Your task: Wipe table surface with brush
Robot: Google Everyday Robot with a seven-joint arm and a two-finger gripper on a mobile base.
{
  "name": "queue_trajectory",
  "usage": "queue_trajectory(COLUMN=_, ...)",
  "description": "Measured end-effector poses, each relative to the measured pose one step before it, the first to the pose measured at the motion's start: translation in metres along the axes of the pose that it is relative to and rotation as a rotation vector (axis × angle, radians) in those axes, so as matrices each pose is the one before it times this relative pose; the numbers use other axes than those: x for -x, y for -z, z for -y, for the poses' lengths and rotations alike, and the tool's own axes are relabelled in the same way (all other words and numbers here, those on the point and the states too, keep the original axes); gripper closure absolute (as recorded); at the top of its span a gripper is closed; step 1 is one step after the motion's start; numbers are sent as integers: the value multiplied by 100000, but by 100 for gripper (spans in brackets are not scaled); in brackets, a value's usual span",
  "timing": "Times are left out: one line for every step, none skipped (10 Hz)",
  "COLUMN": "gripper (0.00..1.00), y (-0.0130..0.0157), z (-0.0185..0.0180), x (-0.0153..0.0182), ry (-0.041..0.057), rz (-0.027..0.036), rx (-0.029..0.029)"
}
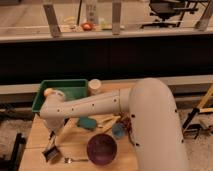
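Where the frame's lower edge cuts the table (40,131), a purple bowl (102,148) sits at bottom centre, with a small silver utensil (74,160) lying just left of it. To the lower left, the brush (51,153) stands tilted with its dark bristle head touching the table and its slim pale handle rising toward the tool (54,136). That tool hangs below the end of the white arm (95,106), directly over the brush; it is clamped on the handle. Beyond the bowl, toward mid-frame, a teal block (88,123) lies just beneath the arm, and a rounded blue item (118,131) lies near the bowl's upper right. Farther back, a green tray (69,89) occupies the table's upper-left corner, an orange fruit (48,92) resting inside its left end. A pale cup (94,87) stands just right of the tray.
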Motion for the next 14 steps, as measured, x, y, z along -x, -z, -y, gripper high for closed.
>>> queue_trajectory(gripper=100, y=87, z=19, x=-88, ry=13, rz=-295, rx=-158)
queue_trajectory(gripper=100, y=-20, z=15, x=-212, ry=-342, rz=-248, rx=-164)
queue_trajectory(gripper=100, y=-47, z=-108, x=-218, ry=-545, rz=-124, rx=121)
queue_trajectory(gripper=100, y=-29, z=-133, x=-288, ry=-670, rz=-261, rx=59)
queue_trajectory(gripper=100, y=74, z=-255, x=-711, ry=-1703, rz=-719, rx=52)
queue_trajectory(gripper=100, y=134, z=-64, x=-514, ry=-1216, rz=-647, rx=-116)
queue_trajectory(gripper=100, y=304, z=225, x=-1059, ry=-2101, rz=-1045, rx=-440)
queue_trajectory(gripper=100, y=224, z=354, x=-780, ry=-878, rz=-461, rx=-609)
queue_trajectory(gripper=100, y=300, z=811, x=-655, ry=133, rz=-424, rx=-930)
queue_trajectory(gripper=100, y=235, z=905, x=-253, ry=884, rz=-37, rx=-974)
queue_trajectory(gripper=100, y=88, z=794, x=14, ry=1512, rz=82, rx=-589)
queue_trajectory(gripper=100, y=54, z=1423, x=227, ry=2628, rz=319, rx=-853)
queue_trajectory(gripper=100, y=-28, z=956, x=452, ry=2931, rz=740, rx=-476)
queue_trajectory(gripper=100, y=-23, z=738, x=229, ry=2801, rz=539, rx=-429)
